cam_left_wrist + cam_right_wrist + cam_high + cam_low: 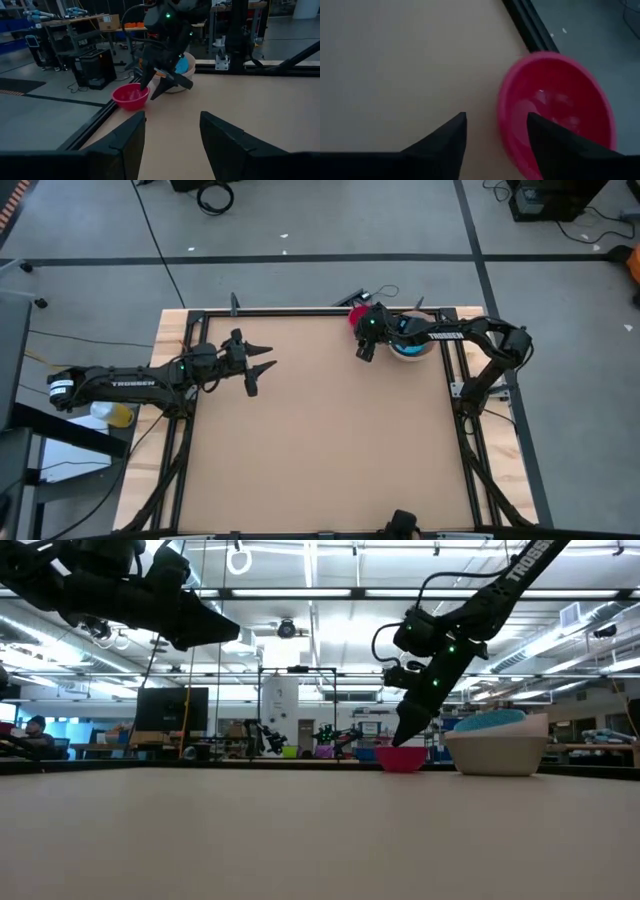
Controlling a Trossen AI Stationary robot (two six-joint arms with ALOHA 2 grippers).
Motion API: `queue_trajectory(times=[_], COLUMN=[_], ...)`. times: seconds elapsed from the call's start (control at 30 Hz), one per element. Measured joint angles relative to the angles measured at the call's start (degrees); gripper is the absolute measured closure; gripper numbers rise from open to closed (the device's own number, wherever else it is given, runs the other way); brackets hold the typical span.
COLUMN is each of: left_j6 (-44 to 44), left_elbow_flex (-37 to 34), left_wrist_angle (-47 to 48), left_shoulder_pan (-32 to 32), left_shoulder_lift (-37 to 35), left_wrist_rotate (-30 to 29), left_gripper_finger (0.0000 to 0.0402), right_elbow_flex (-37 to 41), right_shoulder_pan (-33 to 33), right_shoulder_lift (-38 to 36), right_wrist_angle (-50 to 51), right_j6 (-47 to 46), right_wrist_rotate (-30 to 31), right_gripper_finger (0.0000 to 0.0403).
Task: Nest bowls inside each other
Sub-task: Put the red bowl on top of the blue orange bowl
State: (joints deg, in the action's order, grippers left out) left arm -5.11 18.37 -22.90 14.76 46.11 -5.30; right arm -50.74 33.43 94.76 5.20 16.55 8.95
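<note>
A magenta-red bowl (355, 314) stands upright on the table near its far edge, also in the low view (400, 759) and the right wrist view (560, 115). To its right stands a grey-white bowl (497, 752) with a light blue bowl (490, 721) nested in it, partly under my right arm in the high view (410, 350). My right gripper (496, 117) is open and slants down over the magenta bowl's near rim, one finger above its inside and one outside. My left gripper (265, 358) waits open at the table's left, above the board. My right gripper straddles the magenta bowl's near rim (504, 125), slanting down from above. One finger (555, 145) is over the bowl's hollow and the other (447, 137) over the table beside it. I cannot tell whether either finger touches the bowl, which rests on the table.
A black frame rail (300, 311) runs round the brown tabletop (320, 440), close behind the magenta bowl. The middle and near part of the board is free room. A yellow object (117, 415) lies off the table by the left arm's base.
</note>
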Motion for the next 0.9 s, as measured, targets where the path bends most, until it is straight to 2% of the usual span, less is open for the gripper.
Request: queue_trajectory(times=[0.2,0.33,0.53,0.6,0.77,0.9], left_j6=[0.00,0.43,0.48,0.73,1.37,1.46], left_elbow_flex=[0.00,0.02,0.02,0.02,0.02,0.02], left_wrist_angle=[0.08,0.13,0.00,-0.02,0.00,0.02], left_shoulder_pan=[0.00,-0.17,-0.22,-0.22,-0.22,-0.22], left_shoulder_lift=[0.00,0.00,0.00,0.00,0.00,0.00], left_wrist_rotate=[0.00,0.00,0.00,0.00,0.00,0.00], left_gripper_finger=[0.0210,0.0210,0.0210,0.0210,0.0210,0.0210], right_elbow_flex=[0.00,0.00,-0.01,-0.06,0.07,0.07], right_shoulder_pan=[2.80,3.43,3.42,2.88,0.57,-1.74], right_shoulder_lift=[1.31,1.79,1.69,1.44,-1.13,-5.88], right_wrist_angle=[-0.02,2.03,4.77,4.69,6.22,8.97], right_j6=[-0.09,-0.30,-2.62,-2.78,-3.30,-3.53], right_wrist_rotate=[-5.15,-6.22,-5.69,-5.57,-5.80,-5.74], right_gripper_finger=[0.0234,0.0268,0.0377,0.0384,0.0367,0.0387])
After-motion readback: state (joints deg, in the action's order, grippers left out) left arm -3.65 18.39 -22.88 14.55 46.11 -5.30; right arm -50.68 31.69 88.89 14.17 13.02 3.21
